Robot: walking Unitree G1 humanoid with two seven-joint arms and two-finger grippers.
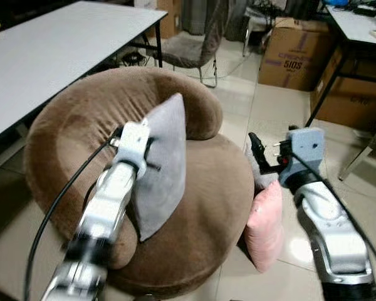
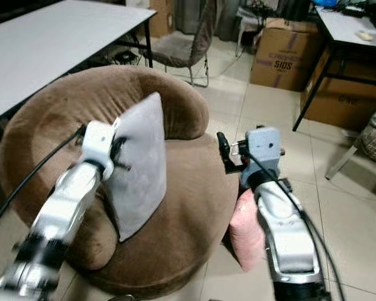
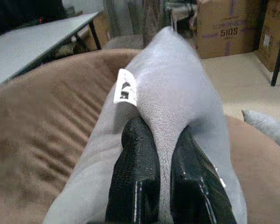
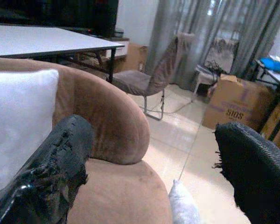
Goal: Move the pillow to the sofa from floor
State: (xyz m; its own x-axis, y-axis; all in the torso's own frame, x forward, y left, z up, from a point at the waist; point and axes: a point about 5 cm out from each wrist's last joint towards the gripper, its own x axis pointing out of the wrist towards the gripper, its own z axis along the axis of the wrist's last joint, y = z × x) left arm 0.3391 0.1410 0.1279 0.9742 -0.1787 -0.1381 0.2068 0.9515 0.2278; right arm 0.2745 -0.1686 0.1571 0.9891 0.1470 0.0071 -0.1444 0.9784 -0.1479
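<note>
L gripper (image 3: 164, 186) at frame centre-left, fingers (image 3: 135, 182) pinched tight on grey pillow (image 1: 164, 163), held upright over the brown sofa (image 1: 207, 213) seat; its lower corner seems to touch the cushion, can't confirm. R gripper (image 4: 154, 172) centre-right, fingers spread wide, holding nothing. Pink pillow (image 1: 266, 226) lower right on floor against sofa, partly hidden by R arm. Another grey pillow (image 4: 183, 205) partly hidden behind R gripper.

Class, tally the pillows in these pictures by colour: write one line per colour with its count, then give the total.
Grey pillows: 2, one pinched by the left gripper above the sofa, grey pillow, and a second grey pillow on the floor beside the sofa.
Pink pillows: 1, the pink pillow leaning against the sofa's side.
Total: 3
</note>
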